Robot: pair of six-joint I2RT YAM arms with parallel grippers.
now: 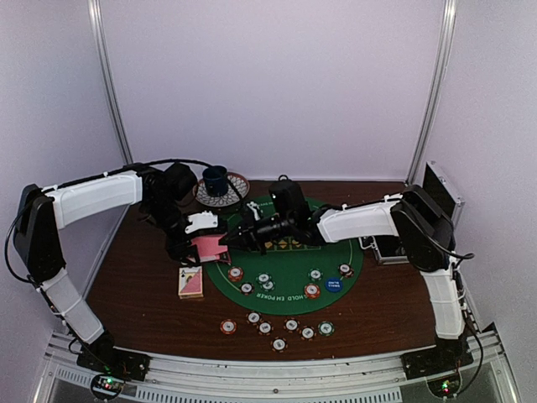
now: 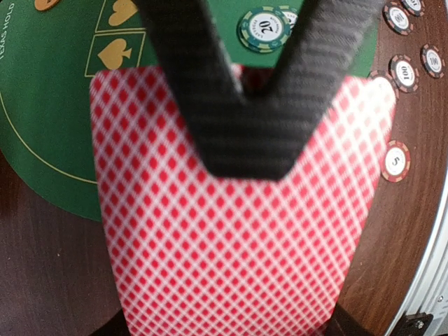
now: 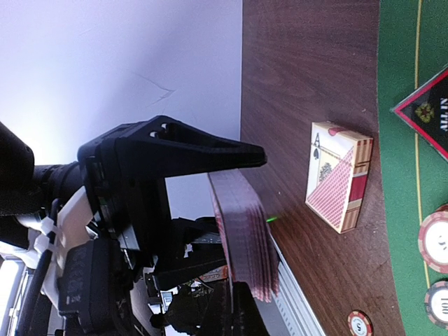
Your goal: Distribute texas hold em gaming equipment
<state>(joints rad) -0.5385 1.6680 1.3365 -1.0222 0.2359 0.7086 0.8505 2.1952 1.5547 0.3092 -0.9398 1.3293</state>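
My left gripper [image 1: 200, 248] is shut on a deck of pink-backed playing cards [image 1: 210, 248], held above the left edge of the green felt mat [image 1: 289, 290]. In the left wrist view the deck [image 2: 238, 245] fills the lower middle of the frame. My right gripper [image 1: 229, 241] reaches in from the right and is shut, its black fingers [image 2: 245, 133] meeting over the deck's far end. In the right wrist view the deck [image 3: 245, 231] is edge-on, and its top card runs between my right gripper [image 3: 233, 309] tips. Striped chips [image 1: 236, 273] and a blue disc [image 1: 334, 284] lie on the mat. A triangle marker [image 3: 427, 112] shows.
A card box [image 1: 191, 283] lies on the brown table left of the mat. Several more chips [image 1: 279, 344] sit in a row near the front edge. A blue cup [image 1: 216, 179] on a saucer stands at the back. A black case [image 1: 438, 201] stands open at the right.
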